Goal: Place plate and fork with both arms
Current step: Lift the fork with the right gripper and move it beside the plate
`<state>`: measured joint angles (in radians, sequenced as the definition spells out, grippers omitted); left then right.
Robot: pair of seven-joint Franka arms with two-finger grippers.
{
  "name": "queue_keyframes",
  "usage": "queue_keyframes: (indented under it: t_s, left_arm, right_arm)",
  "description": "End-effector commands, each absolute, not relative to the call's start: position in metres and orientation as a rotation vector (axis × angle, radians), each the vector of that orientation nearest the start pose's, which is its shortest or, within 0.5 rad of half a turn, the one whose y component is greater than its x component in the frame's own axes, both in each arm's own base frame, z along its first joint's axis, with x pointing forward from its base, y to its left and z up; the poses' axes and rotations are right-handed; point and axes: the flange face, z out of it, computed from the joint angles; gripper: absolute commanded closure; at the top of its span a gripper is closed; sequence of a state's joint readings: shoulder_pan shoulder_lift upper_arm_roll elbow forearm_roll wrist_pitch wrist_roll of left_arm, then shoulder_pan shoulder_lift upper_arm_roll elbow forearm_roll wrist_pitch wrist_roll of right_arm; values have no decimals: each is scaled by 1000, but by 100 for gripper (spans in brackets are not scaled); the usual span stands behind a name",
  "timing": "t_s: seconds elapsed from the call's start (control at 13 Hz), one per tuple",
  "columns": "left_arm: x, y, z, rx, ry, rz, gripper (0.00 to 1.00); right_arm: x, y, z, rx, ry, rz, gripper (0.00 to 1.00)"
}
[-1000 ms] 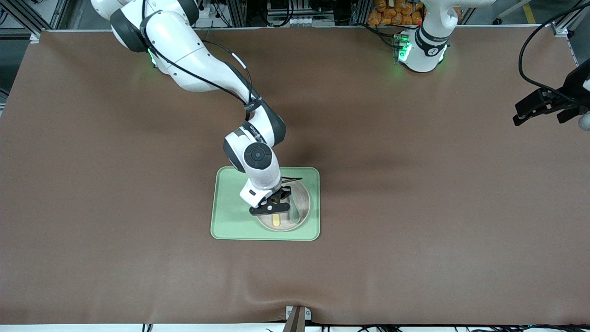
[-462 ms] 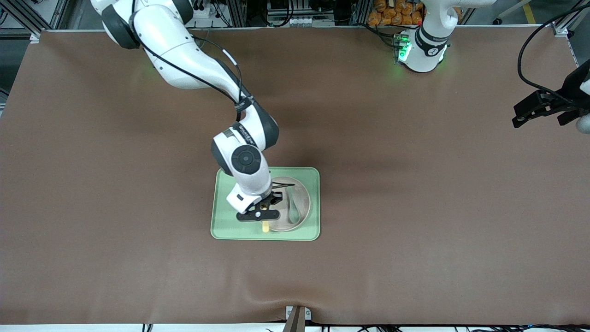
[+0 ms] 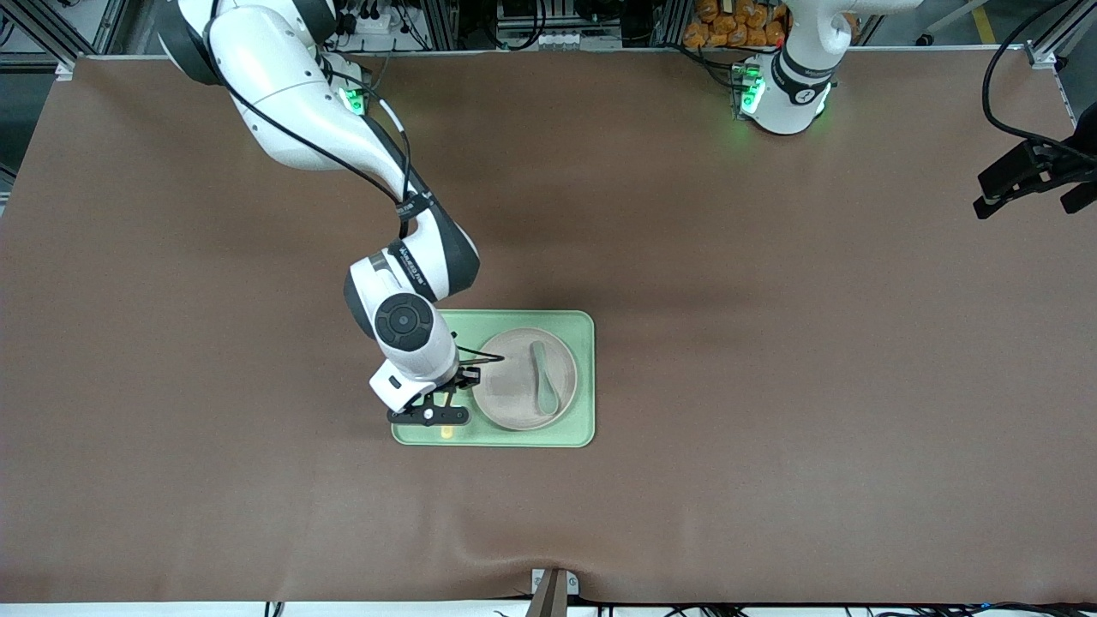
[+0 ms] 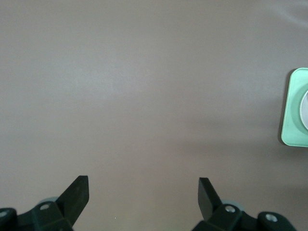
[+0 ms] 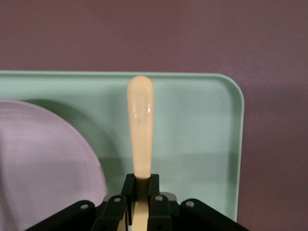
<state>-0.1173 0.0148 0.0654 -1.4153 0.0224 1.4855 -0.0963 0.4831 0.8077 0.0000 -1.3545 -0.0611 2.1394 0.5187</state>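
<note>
Item: brown matte table covering (image 3: 771,386), plain surface, a slight ripple at the edge nearest the front camera.

Item: rectangular light-green tray (image 3: 428,435) with rounded corners, lying flat near the table's middle. Contents: one small round pale beige-pink plate (image 3: 514,394) with a shallow raised rim, seated in the part of the tray toward the left arm's end. On the plate lies a small grey-green spoon (image 3: 543,381), lengthwise, its bowl at the end nearer the front camera. The rest of the plate's surface shows bare.

Item: small pale yellow plastic fork (image 5: 140,125), held off the surface over the bare strip of tray beside the plate, toward the right arm's end. Its rounded handle end points outward from the grip; the tines are hidden within the gripper. In the front view only a small yellow tip (image 3: 446,434) shows below the gripper.

Item: right gripper (image 3: 428,416), black, two-fingered, clamped on the fork, positioned over the tray corner nearest the front camera at the right arm's end. The white arm above it covers part of the tray.

Item: left gripper (image 3: 1033,176), black, fingers (image 4: 77,195) spread wide with nothing between them, waiting over bare table at the left arm's end, well apart from the tray.
</note>
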Motion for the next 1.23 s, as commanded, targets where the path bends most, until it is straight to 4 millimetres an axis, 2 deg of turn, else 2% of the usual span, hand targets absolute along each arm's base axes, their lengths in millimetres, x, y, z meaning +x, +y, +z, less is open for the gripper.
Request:
queue_keyframes:
  t_s: [0.0,0.38,0.46,0.54,0.62,0.69,0.77,0.92,1.15]
  left_arm:
    - [549,-25,682,-3096,-39,-78,0]
    - [555,-32,675,-3100,-11,-85,0]
    - [555,-32,675,-3098,-7,-85,0]
    - [555,-34,674,-3098,-4,-83,0]
    - [557,-35,670,-3099,-4,-72,0]
    - [558,-36,670,-3099,-1,-71,0]
    - [558,-36,670,-3102,6,-73,0]
    - [556,-40,669,-3107,21,-61,0]
    - [556,-42,668,-3107,26,-59,0]
  right_arm:
    - [628,326,231,-3196,-22,3,100]
    - [617,315,207,-3182,2,-25,100]
    - [617,313,206,-3186,12,-14,90]
    - [620,309,207,-3186,49,-14,51]
    - [622,307,206,-3184,97,-14,18]
    - [622,307,207,-3182,120,-20,8]
    - [624,308,211,-3179,123,-29,0]
    - [632,309,231,-3172,111,-55,0]
    - [654,267,279,-3168,207,-69,0]
